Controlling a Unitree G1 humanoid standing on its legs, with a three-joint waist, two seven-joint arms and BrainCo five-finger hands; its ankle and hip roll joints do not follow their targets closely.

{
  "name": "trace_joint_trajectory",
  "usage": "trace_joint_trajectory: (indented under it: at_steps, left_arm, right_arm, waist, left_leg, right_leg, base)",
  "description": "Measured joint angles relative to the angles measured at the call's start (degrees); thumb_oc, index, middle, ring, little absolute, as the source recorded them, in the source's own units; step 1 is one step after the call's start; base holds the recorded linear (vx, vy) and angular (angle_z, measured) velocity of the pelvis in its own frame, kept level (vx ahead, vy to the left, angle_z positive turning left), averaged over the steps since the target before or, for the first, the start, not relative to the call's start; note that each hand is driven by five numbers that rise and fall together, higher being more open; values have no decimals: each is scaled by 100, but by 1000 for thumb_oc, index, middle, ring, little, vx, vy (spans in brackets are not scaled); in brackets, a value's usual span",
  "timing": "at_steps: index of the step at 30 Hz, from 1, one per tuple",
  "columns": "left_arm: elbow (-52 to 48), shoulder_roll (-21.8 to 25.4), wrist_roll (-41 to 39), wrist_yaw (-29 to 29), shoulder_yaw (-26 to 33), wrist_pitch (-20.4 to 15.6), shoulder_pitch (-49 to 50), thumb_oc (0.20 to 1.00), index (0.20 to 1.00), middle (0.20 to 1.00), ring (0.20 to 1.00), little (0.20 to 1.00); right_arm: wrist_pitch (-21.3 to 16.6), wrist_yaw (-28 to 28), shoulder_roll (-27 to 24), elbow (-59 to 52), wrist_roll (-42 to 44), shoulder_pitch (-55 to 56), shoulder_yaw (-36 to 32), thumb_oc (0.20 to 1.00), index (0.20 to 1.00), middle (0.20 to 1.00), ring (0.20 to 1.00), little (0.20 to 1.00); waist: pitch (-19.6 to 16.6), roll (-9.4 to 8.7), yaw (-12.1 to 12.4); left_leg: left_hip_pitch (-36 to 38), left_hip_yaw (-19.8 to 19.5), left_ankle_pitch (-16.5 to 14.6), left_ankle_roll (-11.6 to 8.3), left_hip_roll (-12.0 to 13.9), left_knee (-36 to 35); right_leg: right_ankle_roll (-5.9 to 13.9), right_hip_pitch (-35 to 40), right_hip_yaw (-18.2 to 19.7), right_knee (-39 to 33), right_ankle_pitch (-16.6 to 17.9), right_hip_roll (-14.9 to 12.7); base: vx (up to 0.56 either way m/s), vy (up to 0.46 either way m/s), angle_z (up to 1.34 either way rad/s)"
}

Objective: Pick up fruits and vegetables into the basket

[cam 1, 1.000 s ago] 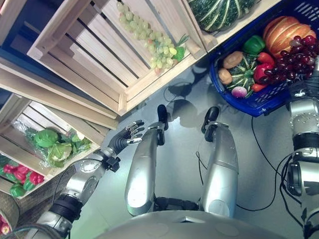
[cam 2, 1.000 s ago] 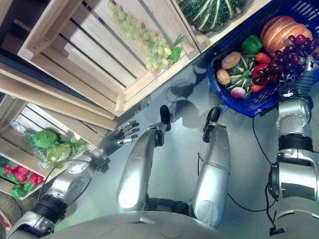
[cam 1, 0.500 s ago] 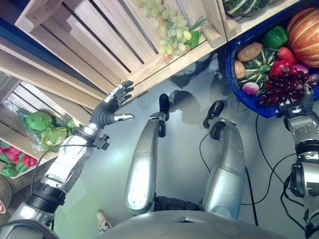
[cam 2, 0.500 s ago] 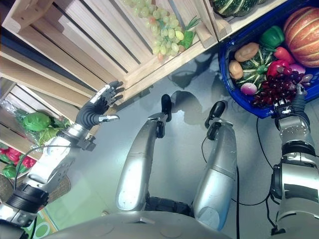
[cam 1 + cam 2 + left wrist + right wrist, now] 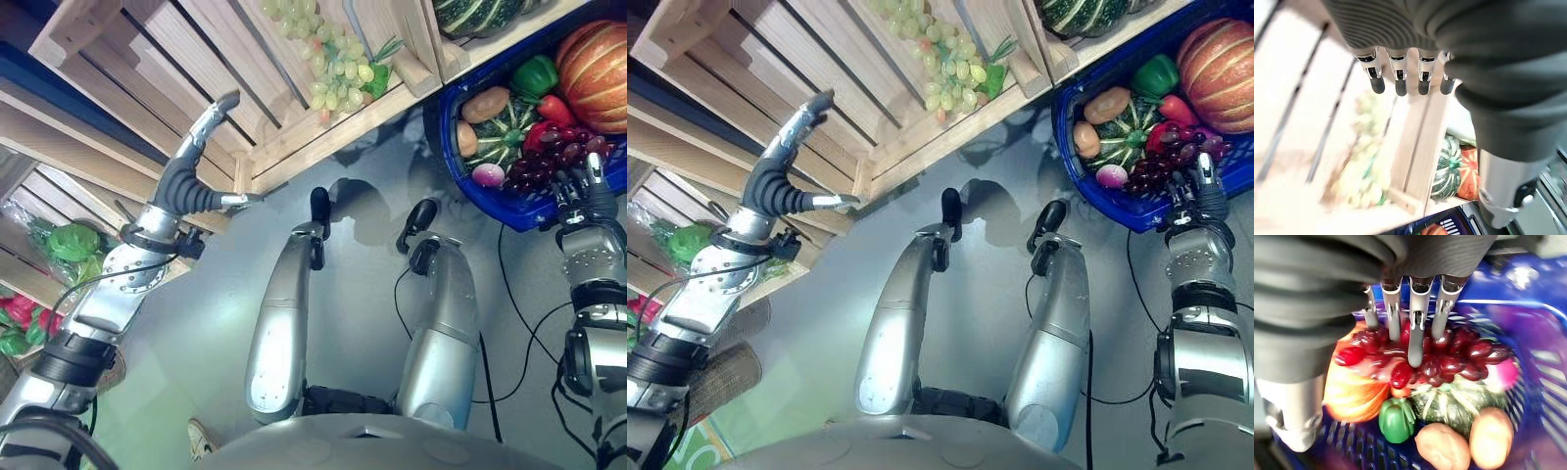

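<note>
While the blue basket (image 5: pixel 490 196) already holds red grapes (image 5: pixel 1449 362), pumpkin and peppers, green grapes (image 5: pixel 338 69) remain in the crate (image 5: pixel 196 59); left hand (image 5: pixel 191 162) reaches, fingers straight; right hand (image 5: pixel 586 191) fingers extended, empty.

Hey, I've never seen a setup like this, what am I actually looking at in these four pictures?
A humanoid robot is gathering produce. Two pictures come from its head, looking down; two from cameras on its wrists. Its left hand, fingers straight and holding nothing, reaches up toward a wooden crate holding green grapes. Its right hand rests over dark red grapes in a blue basket, fingers extended. Also in the basket: a striped squash, a green pepper, potatoes and an orange pumpkin.
</note>
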Motion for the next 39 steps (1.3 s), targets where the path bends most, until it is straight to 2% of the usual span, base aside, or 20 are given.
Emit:
trace_joint_trajectory:
  at_steps: [3, 8, 10, 15, 17, 18, 20, 23, 25, 27, 34, 37, 39]
  left_arm:
    - [-24, 26, 1122, 729, 86, 0, -30, 1000, 1000, 1000, 1000, 1000]
    - [-35, 54, 2525, 1509, 306, 170, -58, 1000, 1000, 1000, 1000, 1000]
    - [-15, 128, 3254, 1819, 426, 524, -133, 1000, 1000, 1000, 1000, 1000]
    - [32, 351, 4397, 2356, 674, 1092, -91, 1000, 1000, 1000, 1000, 1000]
    - [49, 470, 4865, 2563, 784, 1324, -92, 1000, 1000, 1000, 1000, 1000]
    - [99, 585, 5025, 2640, 774, 1428, -82, 1000, 1000, 1000, 1000, 1000]
    - [387, 815, 5378, 2787, 751, 1724, -52, 1000, 1000, 1000, 1000, 1000]
    - [593, 881, 5619, 2784, 576, 2117, -73, 1000, 1000, 1000, 1000, 1000]
    - [1122, 1065, 5649, 2697, -68, 2641, -243, 1000, 1000, 1000, 1000, 1000]
    - [1310, 1059, 5640, 2546, -329, 2880, -272, 1000, 1000, 1000, 1000, 1000]
    - [2187, 1027, 5543, 2049, -1478, 3013, -1019, 1000, 1000, 1000, 1000, 1000]
    - [2512, 924, 5263, 1824, -1629, 3014, -1155, 1000, 1000, 1000, 1000, 1000]
    - [2813, 703, 5008, 1689, -1635, 3000, -1194, 1000, 1000, 1000, 1000, 1000]
  right_arm:
    - [-22, -668, 0, -523, -1124, 206, 1, 1000, 1000, 1000, 1000, 1000]
    - [189, -1390, 32, -1256, -1935, 841, -36, 1000, 1000, 1000, 1000, 1000]
    - [266, -1645, 284, -2142, -2290, 1347, -89, 1000, 1000, 1000, 1000, 1000]
    - [232, -1715, 569, -3457, -3116, 2077, -67, 1000, 1000, 1000, 1000, 1000]
    - [132, -1700, 563, -3733, -3306, 2327, -190, 1000, 1000, 1000, 1000, 1000]
    - [61, -1663, 564, -3912, -3324, 2448, -245, 1000, 1000, 1000, 1000, 1000]
    - [-224, -1553, 546, -4093, -3416, 2591, -307, 1000, 1000, 1000, 1000, 1000]
    - [-476, -1517, 547, -4275, -3464, 2744, -346, 1000, 1000, 1000, 1000, 1000]
    - [-702, -1448, 518, -4472, -3533, 2767, -321, 1000, 1000, 1000, 1000, 1000]
    - [-810, -1443, 474, -4556, -3533, 2757, -324, 1000, 1000, 1000, 1000, 1000]
    - [-899, -1335, 193, -4967, -3589, 2692, -305, 1000, 1000, 1000, 1000, 1000]
    - [-922, -1317, 134, -5101, -3593, 2632, -318, 1000, 1000, 1000, 1000, 1000]
    - [-930, -1286, 108, -5172, -3591, 2633, -325, 1000, 1000, 1000, 1000, 1000]
  waist:
    - [0, -1, -158]
    - [3, -5, -403]
    - [10, -17, -602]
    - [11, -19, -1004]
    - [11, -18, -1222]
    - [11, -17, -1251]
    - [7, -12, -1462]
    - [6, -10, -1615]
    - [5, -8, -1684]
    - [5, -8, -1776]
    - [3, -4, -1910]
    - [3, -3, -2005]
    - [2, -2, -2054]
  left_leg:
    - [188, 116, -9, 41, 10, -85]
    - [462, 272, -50, 84, 38, -187]
    - [632, 382, -83, 101, 90, -224]
    - [1145, 689, -184, 168, 109, -410]
    - [1302, 834, -201, 193, 107, -456]
    - [1337, 898, -205, 202, 107, -472]
    - [1453, 1053, -229, 220, 94, -549]
    - [1564, 1188, -236, 216, 90, -601]
    - [1663, 1323, -245, 201, 94, -678]
    - [1719, 1395, -253, 185, 94, -729]
    - [1801, 1661, -252, 145, 94, -874]
    - [1815, 1688, -261, 133, 98, -905]
    - [1858, 1714, -266, 122, 95, -920]
  right_leg:
    - [71, 147, 113, -200, 114, 62]
    - [107, 374, 228, -430, 247, 140]
    - [150, 526, 319, -581, 324, 217]
    - [312, 868, 624, -824, 395, 308]
    - [359, 923, 782, -877, 422, 297]
    - [366, 916, 816, -885, 439, 308]
    - [383, 918, 940, -906, 468, 312]
    - [385, 907, 1056, -926, 479, 317]
    - [403, 887, 1176, -934, 477, 382]
    - [402, 873, 1254, -949, 476, 412]
    - [371, 712, 1475, -943, 494, 509]
    - [402, 691, 1503, -943, 466, 523]
    - [354, 695, 1496, -929, 494, 526]
  base:
    - [-3, 124, -22]
    - [-29, 109, -16]
    - [26, 180, -24]
    - [40, 177, -29]
    - [51, 208, -24]
    - [37, 184, -31]
    - [31, 155, -28]
    - [38, 171, -21]
    - [38, 130, -26]
    - [34, 114, -22]
    - [36, 94, -16]
    - [87, 65, -7]
    - [35, 67, -9]
